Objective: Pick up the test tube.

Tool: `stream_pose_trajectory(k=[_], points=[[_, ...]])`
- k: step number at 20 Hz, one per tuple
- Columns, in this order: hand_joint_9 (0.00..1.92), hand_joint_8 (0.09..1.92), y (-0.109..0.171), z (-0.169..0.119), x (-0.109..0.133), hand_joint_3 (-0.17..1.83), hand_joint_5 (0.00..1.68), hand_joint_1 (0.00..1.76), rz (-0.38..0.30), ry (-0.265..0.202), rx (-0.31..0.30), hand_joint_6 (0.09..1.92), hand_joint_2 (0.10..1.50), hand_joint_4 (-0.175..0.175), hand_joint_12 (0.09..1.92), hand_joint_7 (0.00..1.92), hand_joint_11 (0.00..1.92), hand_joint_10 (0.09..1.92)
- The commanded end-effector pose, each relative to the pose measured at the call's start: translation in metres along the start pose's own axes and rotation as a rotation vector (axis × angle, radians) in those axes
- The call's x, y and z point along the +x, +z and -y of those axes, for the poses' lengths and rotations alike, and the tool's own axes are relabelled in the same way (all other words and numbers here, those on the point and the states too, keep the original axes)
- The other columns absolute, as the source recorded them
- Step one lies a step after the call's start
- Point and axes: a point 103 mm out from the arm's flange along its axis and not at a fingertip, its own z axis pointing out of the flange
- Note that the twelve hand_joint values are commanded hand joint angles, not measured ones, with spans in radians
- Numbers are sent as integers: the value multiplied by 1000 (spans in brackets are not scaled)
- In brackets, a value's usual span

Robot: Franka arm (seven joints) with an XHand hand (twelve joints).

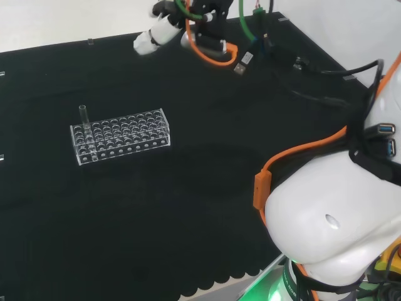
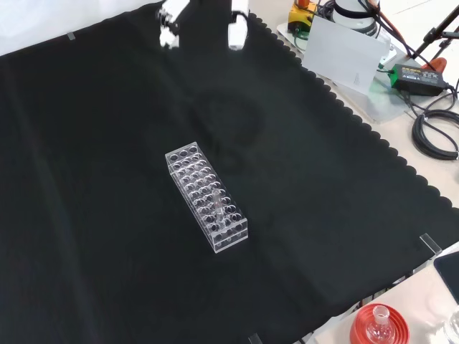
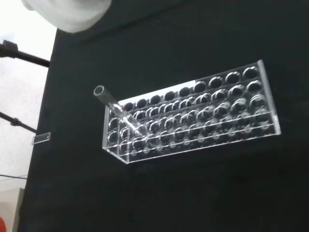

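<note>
Head view showed my hand high, well apart from the test tube in its rack; I couldn't tell its fingers' state; reaching down came next.

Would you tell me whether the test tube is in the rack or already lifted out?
In the rack: the test tube stands upright in a hole near one end of the rack.

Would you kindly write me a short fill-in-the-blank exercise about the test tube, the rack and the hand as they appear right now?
1. The test tube stands in a clear plastic ____.
2. In the head view, the tube sits near the rack's ____ end.
3. The cloth covering the bench is ____.
4. The hand hovers away from the rack and holds ____.

Missing words: rack; left; black; nothing
</note>
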Motion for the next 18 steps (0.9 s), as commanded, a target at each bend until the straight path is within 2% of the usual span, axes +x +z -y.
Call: stream_pose_trajectory(k=[1,7,12,18], points=[[85,757,34,-35,25,281,234,817,-48,-41,22,87,772,1,1242,179,0,946],[109,761,64,-60,42,303,254,835,-99,-89,35,87,760,-3,1285,199,0,944],[131,765,98,-79,58,322,268,847,-106,-142,68,87,751,-6,1317,217,0,945],[179,777,133,-95,62,357,299,863,-119,-171,86,87,734,-12,1404,251,0,947]])
